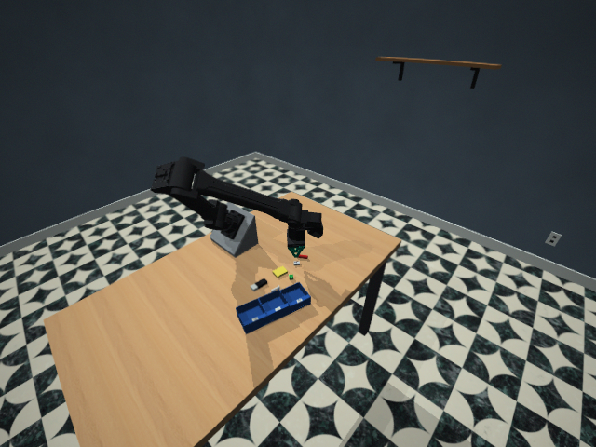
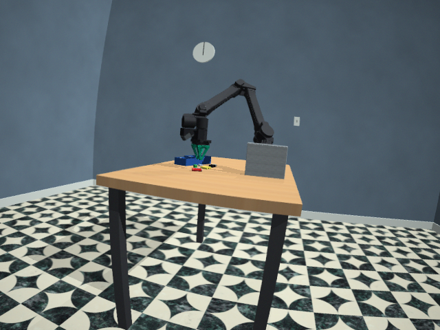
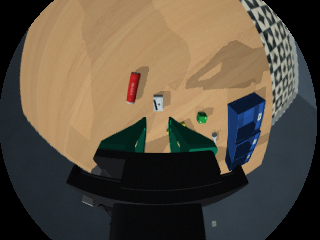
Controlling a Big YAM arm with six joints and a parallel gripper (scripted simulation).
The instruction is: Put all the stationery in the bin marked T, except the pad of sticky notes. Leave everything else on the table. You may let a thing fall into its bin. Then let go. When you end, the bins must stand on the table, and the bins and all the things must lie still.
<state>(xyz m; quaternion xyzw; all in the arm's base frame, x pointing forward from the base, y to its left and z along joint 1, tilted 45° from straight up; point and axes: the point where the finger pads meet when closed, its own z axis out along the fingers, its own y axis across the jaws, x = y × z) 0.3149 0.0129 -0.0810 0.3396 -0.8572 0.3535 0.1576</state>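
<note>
My gripper [image 1: 295, 256] [image 2: 200, 159] [image 3: 157, 121] is partly open and empty, pointing down above the table. A red cylinder [image 1: 303, 256] [image 2: 196, 169] [image 3: 133, 88] lies ahead of the fingers in the wrist view, near a small white-and-black block [image 1: 296, 263] [image 3: 158, 103]. The yellow sticky pad [image 1: 279, 271] [image 2: 205, 167] [image 3: 183, 125] is mostly hidden by a finger in the wrist view. A dark stick with a light end [image 1: 259, 284] [image 2: 212, 165] lies beyond it. A small pale item [image 1: 275, 289] [image 3: 214, 136] lies by the blue three-part bin row [image 1: 246, 331] [image 3: 230, 125]; its label letters are unreadable.
A small green cube [image 1: 291, 277] [image 2: 194, 166] [image 3: 201, 117] lies between the pad and the bin row. The bin row has raised walls and dividers, near the table's long edge. The grey arm base [image 1: 246, 240] [image 2: 266, 159] stands at the opposite side.
</note>
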